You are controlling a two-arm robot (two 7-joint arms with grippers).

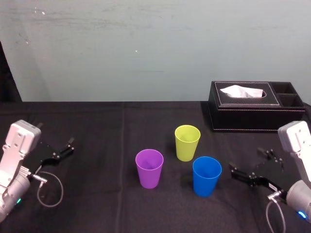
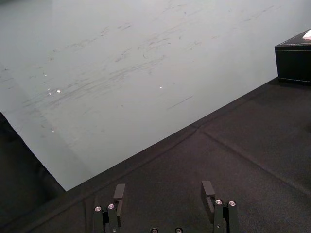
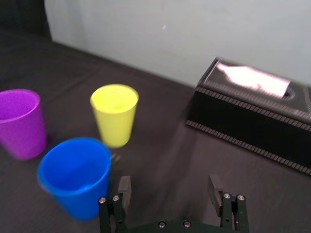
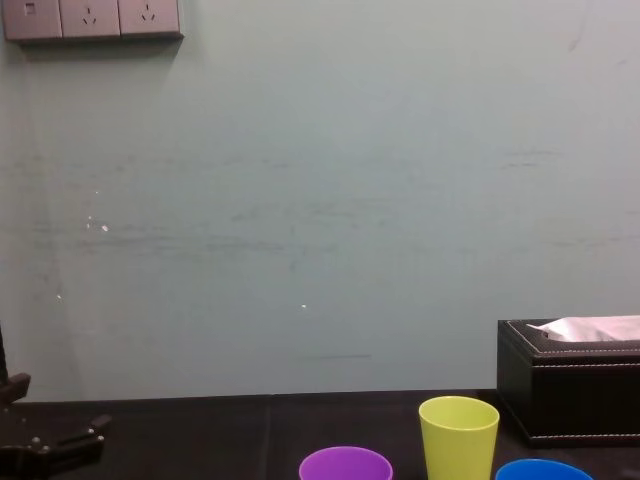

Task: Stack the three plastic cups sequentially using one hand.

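Note:
Three plastic cups stand upright and apart on the black tablecloth: a purple cup (image 1: 149, 167) at front left, a yellow-green cup (image 1: 187, 142) behind it, and a blue cup (image 1: 206, 175) at front right. The right wrist view shows the blue cup (image 3: 75, 174) closest, with the yellow-green cup (image 3: 115, 114) and the purple cup (image 3: 20, 124) farther off. My right gripper (image 1: 248, 162) hangs just right of the blue cup; it (image 3: 170, 185) is open and holds nothing. Far to the left, my left gripper (image 1: 65, 148) rests over the cloth, also open (image 2: 164, 191) and empty.
A black tissue box (image 1: 255, 107) with white tissue sits at the back right, behind the right arm. A pale wall (image 4: 320, 200) runs along the table's far edge. Bare black cloth (image 1: 97, 136) lies between the left arm and the cups.

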